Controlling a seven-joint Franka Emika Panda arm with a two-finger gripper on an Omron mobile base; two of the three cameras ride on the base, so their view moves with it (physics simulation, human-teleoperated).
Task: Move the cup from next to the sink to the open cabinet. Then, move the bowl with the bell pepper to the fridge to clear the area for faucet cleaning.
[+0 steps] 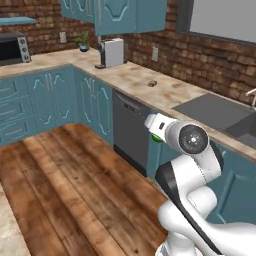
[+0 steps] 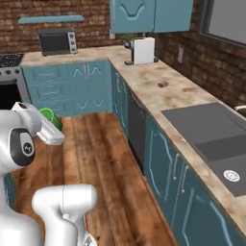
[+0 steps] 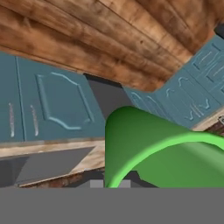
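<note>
One green cup [image 3: 162, 153] sits tight in the closed tool [image 2: 54, 126]; keep it level, lift slowly toward the open cabinet [image 1: 131, 15] above.

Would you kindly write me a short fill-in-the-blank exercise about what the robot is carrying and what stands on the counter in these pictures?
1. The cup held in the shut jaws is bright ____.
2. The arm carries it above the wooden ____, away from the counter.
3. The dark grey sink is set into the ____.
4. The white coffee machine stands on the counter below the teal wall ____.

Missing words: green; floor; counter; cabinet
</note>
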